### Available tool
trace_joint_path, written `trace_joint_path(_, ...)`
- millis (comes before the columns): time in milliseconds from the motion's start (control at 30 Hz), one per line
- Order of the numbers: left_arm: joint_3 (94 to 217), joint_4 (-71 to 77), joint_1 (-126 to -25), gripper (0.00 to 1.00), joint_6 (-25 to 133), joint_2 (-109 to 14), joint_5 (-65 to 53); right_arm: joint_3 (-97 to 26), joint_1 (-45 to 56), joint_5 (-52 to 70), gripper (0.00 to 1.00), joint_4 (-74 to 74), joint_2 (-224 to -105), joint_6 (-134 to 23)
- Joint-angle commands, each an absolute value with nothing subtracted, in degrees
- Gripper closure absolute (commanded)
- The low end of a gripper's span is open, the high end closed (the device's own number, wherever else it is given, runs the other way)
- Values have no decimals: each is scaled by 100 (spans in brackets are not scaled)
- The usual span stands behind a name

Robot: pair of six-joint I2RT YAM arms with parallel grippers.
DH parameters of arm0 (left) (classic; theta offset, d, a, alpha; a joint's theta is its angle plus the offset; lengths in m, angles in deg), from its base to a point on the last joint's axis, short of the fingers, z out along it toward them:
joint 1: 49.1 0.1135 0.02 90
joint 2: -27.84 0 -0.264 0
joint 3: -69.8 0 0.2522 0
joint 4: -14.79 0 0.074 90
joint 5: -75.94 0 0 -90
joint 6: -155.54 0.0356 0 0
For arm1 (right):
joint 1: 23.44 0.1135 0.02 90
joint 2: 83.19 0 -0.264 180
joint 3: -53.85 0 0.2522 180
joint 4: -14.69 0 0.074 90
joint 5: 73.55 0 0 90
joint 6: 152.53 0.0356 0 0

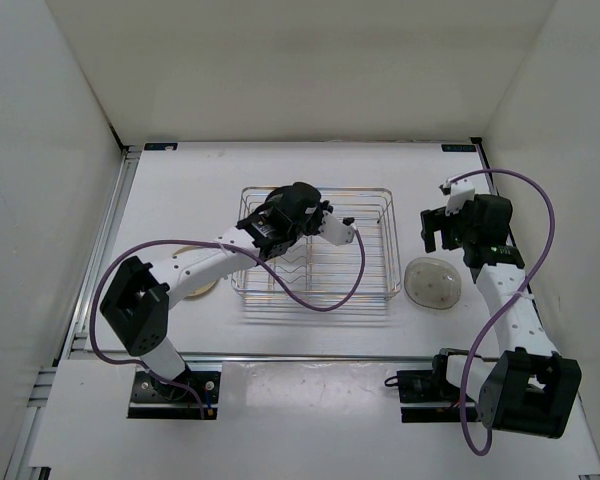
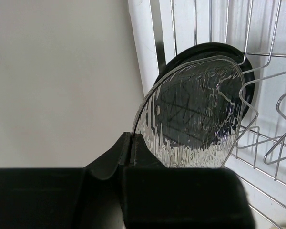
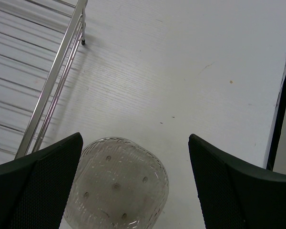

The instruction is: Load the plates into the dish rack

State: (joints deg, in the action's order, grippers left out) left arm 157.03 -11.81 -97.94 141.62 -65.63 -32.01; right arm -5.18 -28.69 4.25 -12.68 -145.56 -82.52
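Silver wire dish rack [image 1: 365, 265] holds the glossy black plate [image 2: 205, 48] upright far-left, left gripper [image 2: 132, 152] clamping a translucent clear round plate [image 2: 190, 114] seemingly against it, right gripper [image 3: 135, 138] spread wide over the other clear plate [image 3: 117, 186] just beside the rack.

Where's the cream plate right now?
Top view: the cream plate lies on the table, left of the dish rack, partly hidden under the left arm.

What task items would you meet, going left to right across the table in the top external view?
Cream-tan plate → dish rack → clear plate lying flat beside the rack.
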Motion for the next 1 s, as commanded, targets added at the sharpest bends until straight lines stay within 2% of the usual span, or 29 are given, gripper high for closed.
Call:
trace_joint_path(0, 15642, -1040, -9814, 90, 14166, -6470, -3102, -508, -2897, 301, 6, -1155, -14445, -8283)
trace_joint_path(567, 14922, -1040, -9867, 90, 13840, -6365, -2996, -508, -3064, 143, 6, -1155, -14287, -8231)
trace_joint_path(967, 15238, -1040, -9867, 90, 13779, -6681, -2839, -508, -3170, 38, 6, -1155, -14234, -8178)
